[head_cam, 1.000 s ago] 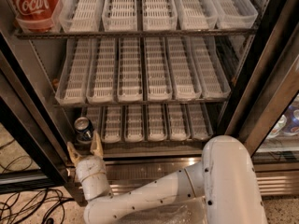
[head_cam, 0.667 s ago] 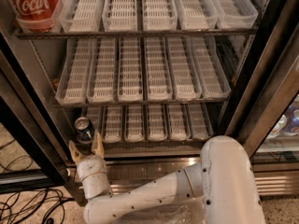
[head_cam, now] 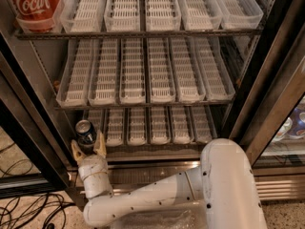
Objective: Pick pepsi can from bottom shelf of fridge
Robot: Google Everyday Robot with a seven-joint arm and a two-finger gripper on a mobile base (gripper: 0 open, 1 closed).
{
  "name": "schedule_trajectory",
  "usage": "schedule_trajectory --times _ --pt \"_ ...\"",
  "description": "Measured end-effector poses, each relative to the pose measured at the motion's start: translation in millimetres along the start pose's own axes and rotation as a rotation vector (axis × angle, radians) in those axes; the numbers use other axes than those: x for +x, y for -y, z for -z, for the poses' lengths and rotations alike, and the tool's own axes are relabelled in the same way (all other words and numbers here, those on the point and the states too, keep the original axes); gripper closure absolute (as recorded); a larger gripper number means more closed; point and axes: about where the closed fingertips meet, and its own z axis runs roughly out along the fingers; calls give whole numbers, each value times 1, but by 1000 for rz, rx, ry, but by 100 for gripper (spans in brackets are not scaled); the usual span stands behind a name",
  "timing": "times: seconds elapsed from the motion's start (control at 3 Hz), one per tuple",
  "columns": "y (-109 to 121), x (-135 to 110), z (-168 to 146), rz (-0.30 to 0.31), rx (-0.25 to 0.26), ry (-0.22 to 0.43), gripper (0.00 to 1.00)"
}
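The pepsi can (head_cam: pixel 86 133) is a small dark blue can with a silver top. It stands upright at the front left end of the bottom shelf (head_cam: pixel 152 126) of the fridge (head_cam: pixel 38 85). My gripper (head_cam: pixel 88 146) reaches up from below on a white arm. Its two yellowish fingers (head_cam: pixel 76 150) are spread apart on either side of the can's lower part. I cannot tell whether they touch the can.
A big red Coca-Cola container (head_cam: pixel 34 5) stands on the top left shelf. White slotted trays (head_cam: pixel 145 70) fill the shelves. The black door frame (head_cam: pixel 267 75) runs along the right, the steel base (head_cam: pixel 157 173) lies below, and cables (head_cam: pixel 28 211) lie on the floor at left.
The gripper has moved slightly toward the can, so its fingers now flank the can's lower part. The can has not moved.
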Motion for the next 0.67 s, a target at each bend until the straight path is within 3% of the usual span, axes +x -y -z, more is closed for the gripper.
schedule_trajectory --times 0.67 --pt "0 18 -13 0 10 -42 36"
